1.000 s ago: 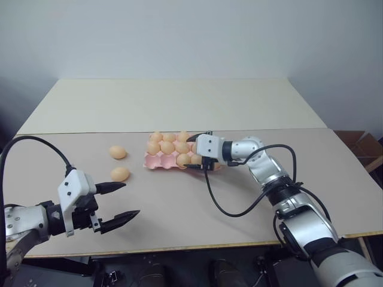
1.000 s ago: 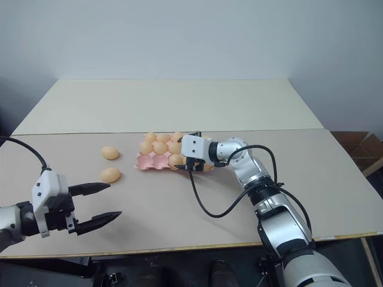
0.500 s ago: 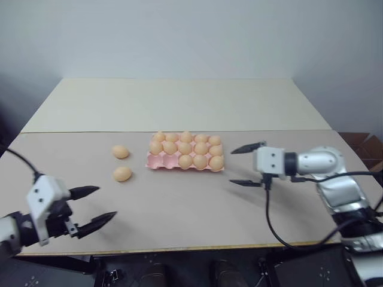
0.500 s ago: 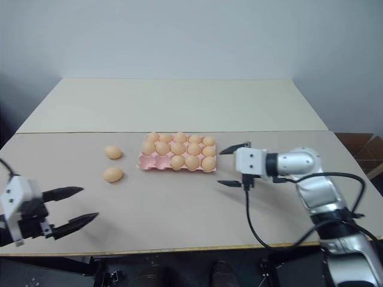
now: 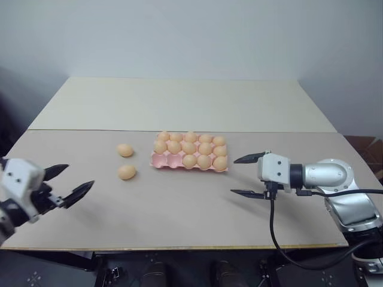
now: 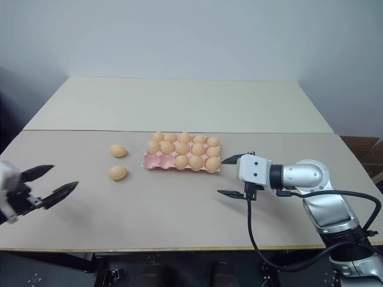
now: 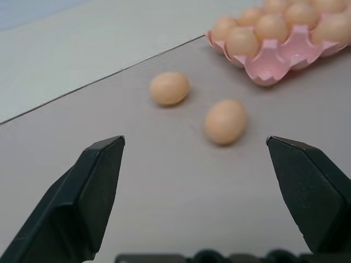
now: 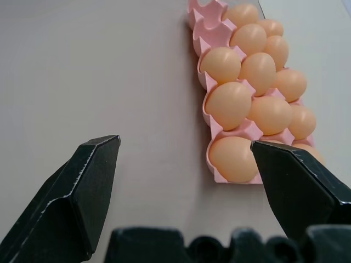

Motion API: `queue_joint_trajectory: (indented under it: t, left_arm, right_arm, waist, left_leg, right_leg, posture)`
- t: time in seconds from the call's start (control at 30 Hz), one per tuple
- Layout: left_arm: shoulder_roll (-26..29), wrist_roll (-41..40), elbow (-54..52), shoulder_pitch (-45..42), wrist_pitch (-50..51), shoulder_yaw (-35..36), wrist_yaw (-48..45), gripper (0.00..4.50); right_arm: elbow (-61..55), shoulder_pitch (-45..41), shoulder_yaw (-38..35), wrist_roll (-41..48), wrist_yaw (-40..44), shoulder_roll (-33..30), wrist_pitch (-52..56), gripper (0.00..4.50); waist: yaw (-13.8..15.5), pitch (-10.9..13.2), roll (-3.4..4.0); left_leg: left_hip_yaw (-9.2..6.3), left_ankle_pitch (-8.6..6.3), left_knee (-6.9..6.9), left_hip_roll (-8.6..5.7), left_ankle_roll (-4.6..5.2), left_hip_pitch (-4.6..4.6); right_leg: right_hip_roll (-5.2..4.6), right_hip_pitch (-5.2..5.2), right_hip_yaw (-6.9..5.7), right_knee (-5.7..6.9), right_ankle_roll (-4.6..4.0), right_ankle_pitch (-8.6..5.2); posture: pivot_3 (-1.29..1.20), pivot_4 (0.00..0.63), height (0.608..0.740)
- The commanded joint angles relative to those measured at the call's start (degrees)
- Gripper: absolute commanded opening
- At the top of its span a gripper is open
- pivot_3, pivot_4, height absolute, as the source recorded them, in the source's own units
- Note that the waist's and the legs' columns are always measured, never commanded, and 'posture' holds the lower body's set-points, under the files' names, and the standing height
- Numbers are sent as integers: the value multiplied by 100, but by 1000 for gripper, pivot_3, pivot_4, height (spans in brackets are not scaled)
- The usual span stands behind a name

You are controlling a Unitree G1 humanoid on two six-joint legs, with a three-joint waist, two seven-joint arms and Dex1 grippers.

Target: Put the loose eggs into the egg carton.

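The pink egg carton [image 5: 162, 159] lies mid-table with eggs in most cups; its two front-left cups are bare. Two loose eggs lie to its left on the table, one farther back [image 5: 124, 150] and one nearer [image 5: 126, 172]. My left gripper [image 5: 80, 175] hovers open and empty near the table's left front, pointing toward these eggs [image 7: 225, 121]. My right gripper [image 5: 233, 176] is open and empty just right of the carton's front right corner, apart from it. The right wrist view looks along the carton [image 8: 204, 24] between the spread fingers [image 8: 88, 186].
A second, lighter table [image 5: 179, 101] adjoins at the back, with a seam running behind the carton. The table's front edge [image 5: 179, 246] is close below both grippers. A black cable [image 5: 272, 227] hangs from the right wrist.
My right gripper has drawn back to the right from over the carton's front right corner, empty. My left gripper has swung outward to the left. The camera view has shifted a little.
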Motion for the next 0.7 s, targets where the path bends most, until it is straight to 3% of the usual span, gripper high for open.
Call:
queue_joint_trajectory:
  t: [0.03, 0.3, 0.7]
  left_arm:
    - [-126, 216, 413, -598, -331, -565, 157, 4500]
    - [-480, 527, 1588, -1798, -768, -1715, -10, 4500]
    - [-622, 1344, 3170, -2538, -1644, -2749, -311, 4500]
  right_arm:
    - [-269, 1, -174, 112, -110, -20, 98, 4463]
    - [-644, 366, -396, 66, -372, -105, 331, 4463]
    - [-1009, 661, -612, -51, -853, -137, 651, 4463]
  waist:
    - [-7, -1, -3]
    - [1, -3, -7]
    - [-2, -4, -9]
  left_leg:
    - [2, 0, 0, 1, 0, -1]
    - [0, 0, 0, -1, 0, 1]
    - [1, 0, 2, -2, 1, 2]
  right_leg:
    - [0, -1, 1, -2, 1, 1]
    - [1, 5, -1, -1, 30, 18]
    - [1, 5, 0, 2, 35, 21]
  posture:
    - [0, 150, 740]
    - [0, 150, 740]
    - [0, 150, 740]
